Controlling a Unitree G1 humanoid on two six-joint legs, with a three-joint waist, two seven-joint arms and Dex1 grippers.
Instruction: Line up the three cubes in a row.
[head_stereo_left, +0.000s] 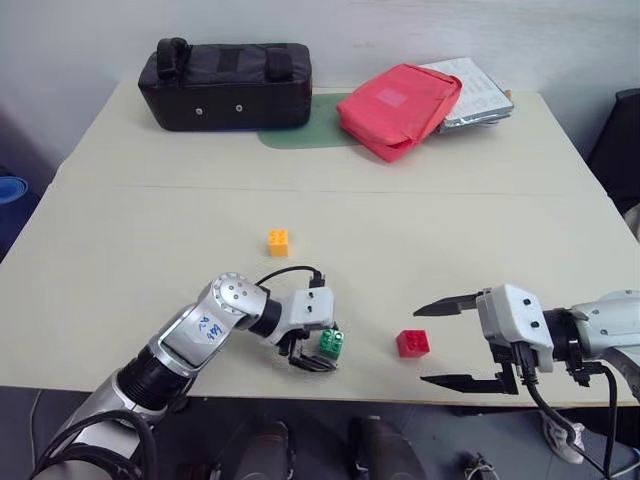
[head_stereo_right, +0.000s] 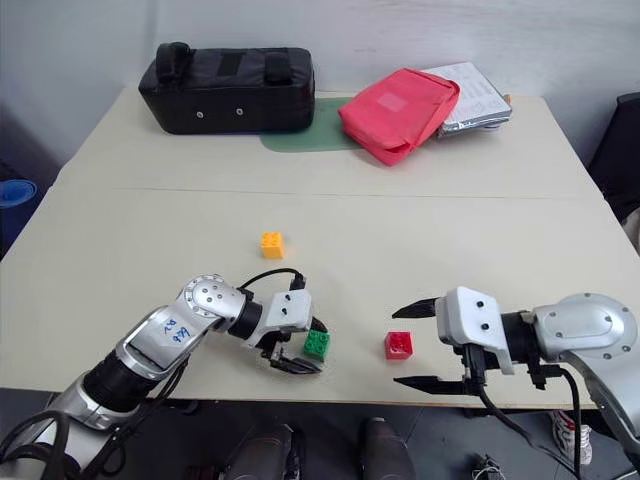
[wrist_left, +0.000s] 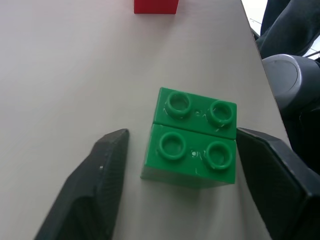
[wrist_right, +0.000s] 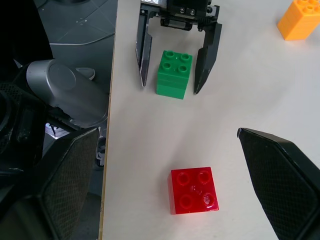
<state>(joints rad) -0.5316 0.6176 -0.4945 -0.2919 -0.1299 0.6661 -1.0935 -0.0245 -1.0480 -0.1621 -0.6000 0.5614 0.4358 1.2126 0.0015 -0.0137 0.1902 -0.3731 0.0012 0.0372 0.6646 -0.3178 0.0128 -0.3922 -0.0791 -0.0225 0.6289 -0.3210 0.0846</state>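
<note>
Three studded cubes lie on the beige table (head_stereo_left: 150, 230). The green cube (head_stereo_left: 332, 344) stands near the front edge, between the fingers of my left gripper (head_stereo_left: 318, 350); in the left wrist view a gap shows on the left side of the green cube (wrist_left: 192, 146), so the jaws are open and it rests on the table. The red cube (head_stereo_left: 412, 343) sits to its right, just ahead of my right gripper (head_stereo_left: 452, 340), whose fingers are spread wide with nothing between them. The orange-yellow cube (head_stereo_left: 278, 241) lies farther back, left of the green one.
A black bag (head_stereo_left: 225, 84) stands at the back left, with a red pouch (head_stereo_left: 398, 108) and some papers (head_stereo_left: 478, 90) at the back right. A green mat (head_stereo_left: 300, 130) lies between them. The table's front edge runs right below both grippers.
</note>
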